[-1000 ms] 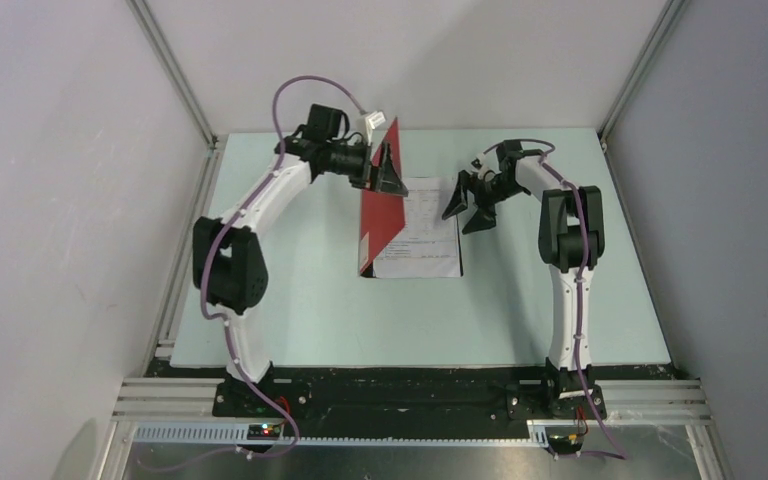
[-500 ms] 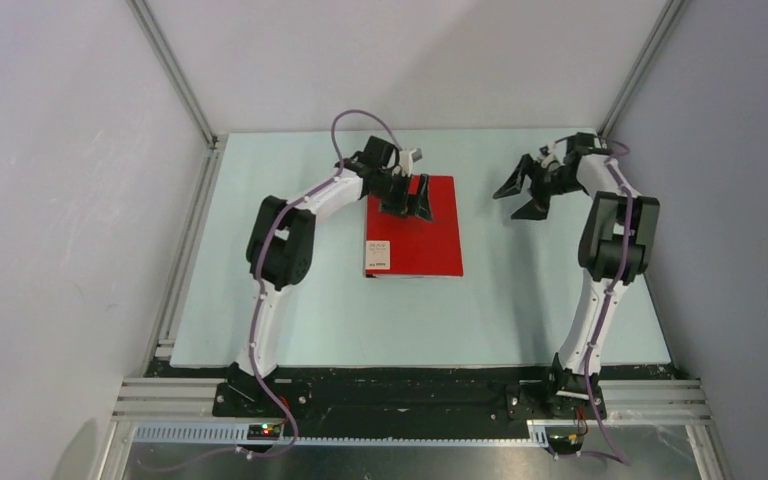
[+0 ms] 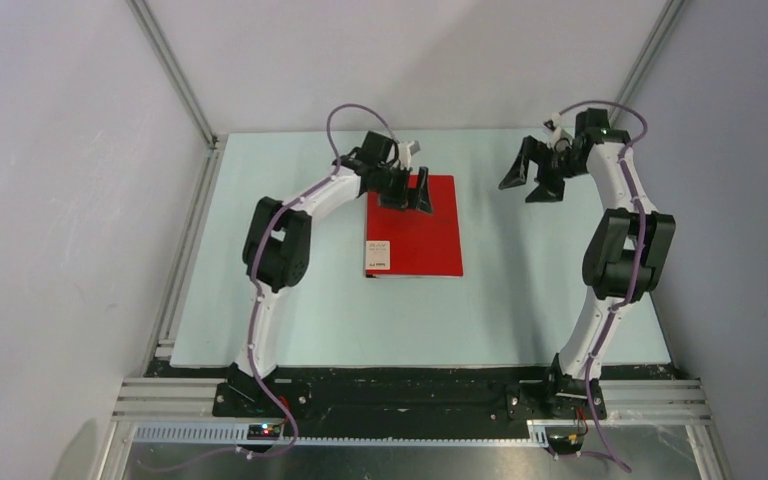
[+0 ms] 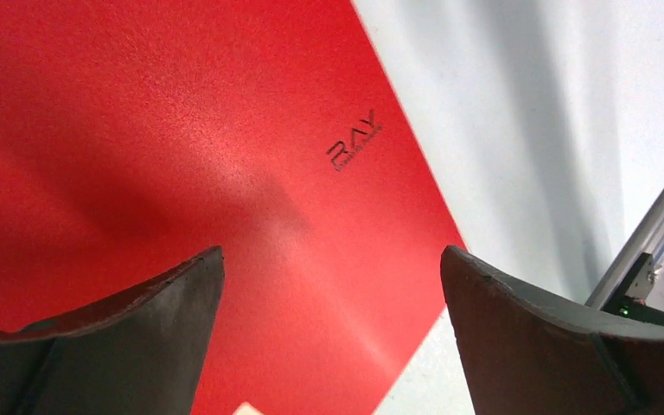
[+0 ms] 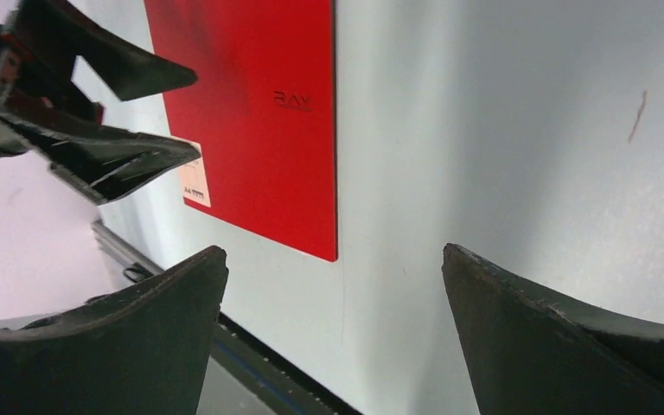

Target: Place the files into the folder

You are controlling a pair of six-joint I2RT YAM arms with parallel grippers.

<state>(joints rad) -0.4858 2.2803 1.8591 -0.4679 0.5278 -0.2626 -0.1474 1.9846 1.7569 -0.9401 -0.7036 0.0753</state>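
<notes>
Seemingly we are almost done: the folder [image 3: 415, 235] lies shut, red cover up, on the surface [image 3: 310, 300]. No files show, so we judge them inside. Our left pincer [image 3: 410, 200] hovers wide over its far edge; our right pincer [image 3: 528, 185] is wide, empty and well apart.

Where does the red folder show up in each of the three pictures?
Top external: folder closed at the centre of the table, left gripper at its far end.
Left wrist: folder fills left and centre.
Right wrist: folder upper centre-left.
Shared landmark: the open left gripper.
</notes>
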